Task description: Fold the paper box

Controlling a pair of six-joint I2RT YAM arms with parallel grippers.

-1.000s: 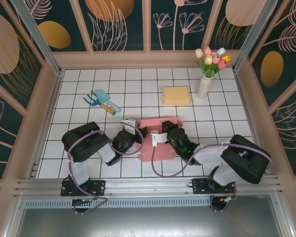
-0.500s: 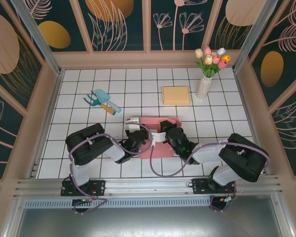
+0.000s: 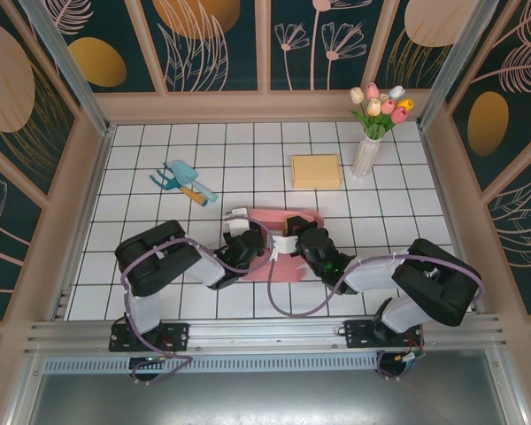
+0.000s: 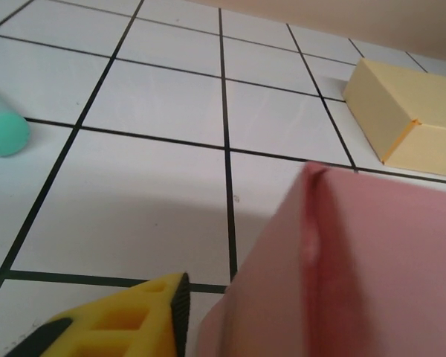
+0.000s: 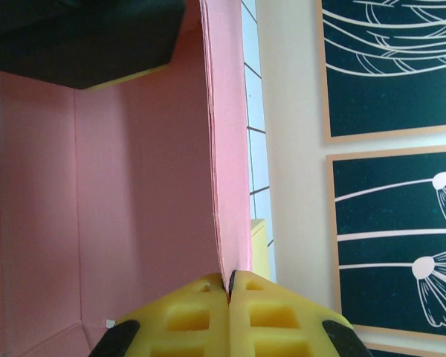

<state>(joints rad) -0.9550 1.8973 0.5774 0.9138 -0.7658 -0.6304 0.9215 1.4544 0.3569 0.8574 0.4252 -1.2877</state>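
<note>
The pink paper box lies partly folded on the white tiles between both arms. My right gripper is shut on the upright edge of one pink wall, which runs straight out of its closed yellow fingertips. My left gripper stands at the box's left side. One of its yellow fingers sits just left of a raised pink wall, a thin gap between them. The other finger is hidden behind that wall. The dark body with a yellow edge at the box's far side is the left gripper.
A flat yellow box lies behind the pink one, also close ahead of the left wrist. A vase of tulips stands at the back right. A teal and orange garden tool lies at the back left.
My left gripper has stayed at the box's left wall. The pink sheet has drawn in and stands more upright. The right gripper keeps its hold.
</note>
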